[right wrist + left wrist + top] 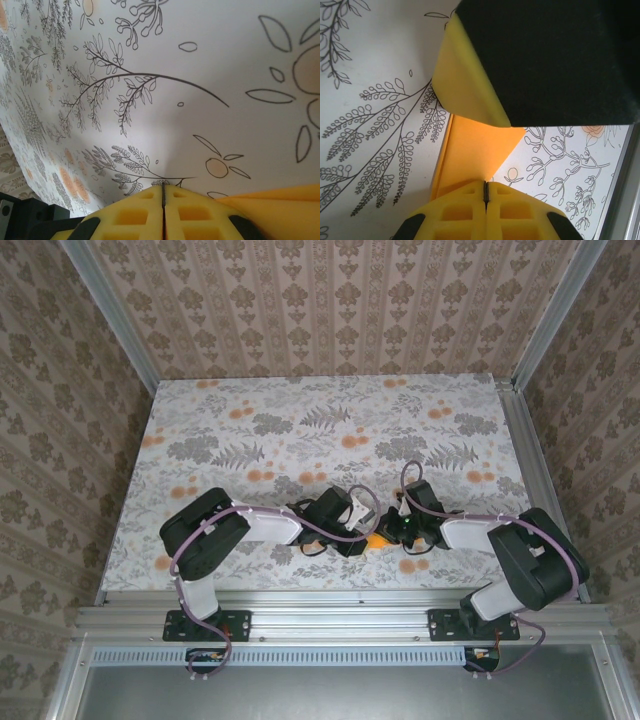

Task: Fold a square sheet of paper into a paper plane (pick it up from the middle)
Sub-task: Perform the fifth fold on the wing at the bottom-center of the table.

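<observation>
Lying on the flower-printed tabletop [300,430], the orange sheet of paper [475,150] reaches right up to the tips of the left gripper [485,192]. It has a straight folded edge along its left side and a slanted edge running off to the right. The left gripper's yellow fingers are pressed together with only a thin dark seam between them. Whether they pinch the paper's near edge cannot be told. Just beyond the paper, the black right gripper with a pale yellow finger hangs over its far end.

The right gripper [164,192] has its fingers slightly apart, moving low over bare tabletop. A strip of the orange paper lies just to the right of its fingertips. Seen from above, both arms meet tip to tip near the tabletop's front edge, with the paper between them.
</observation>
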Robot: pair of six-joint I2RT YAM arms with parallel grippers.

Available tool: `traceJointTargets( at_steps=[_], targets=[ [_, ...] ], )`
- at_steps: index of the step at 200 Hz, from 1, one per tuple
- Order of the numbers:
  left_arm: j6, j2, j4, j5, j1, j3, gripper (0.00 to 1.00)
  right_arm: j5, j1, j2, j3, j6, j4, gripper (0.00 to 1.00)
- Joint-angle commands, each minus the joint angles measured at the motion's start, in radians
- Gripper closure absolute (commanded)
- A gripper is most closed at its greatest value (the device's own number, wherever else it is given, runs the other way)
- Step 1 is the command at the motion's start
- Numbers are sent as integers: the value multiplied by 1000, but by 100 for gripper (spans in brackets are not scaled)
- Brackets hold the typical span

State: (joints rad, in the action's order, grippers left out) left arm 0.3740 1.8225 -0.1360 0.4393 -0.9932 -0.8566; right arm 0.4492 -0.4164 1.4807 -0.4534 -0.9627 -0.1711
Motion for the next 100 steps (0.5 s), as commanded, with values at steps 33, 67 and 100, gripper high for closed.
traceJointTargets(
  at_steps=[33,67,100],
  targets=[
    [-13,49,121,-110,24,51,100,-138,23,-3,12,105,113,90],
    [-18,52,121,-100,33,62,100,-164,72,-37,19,146,161,91],
    [-26,52,128,-85,39,67,100,-132,103,-27,27,150,130,91]
  ],
)
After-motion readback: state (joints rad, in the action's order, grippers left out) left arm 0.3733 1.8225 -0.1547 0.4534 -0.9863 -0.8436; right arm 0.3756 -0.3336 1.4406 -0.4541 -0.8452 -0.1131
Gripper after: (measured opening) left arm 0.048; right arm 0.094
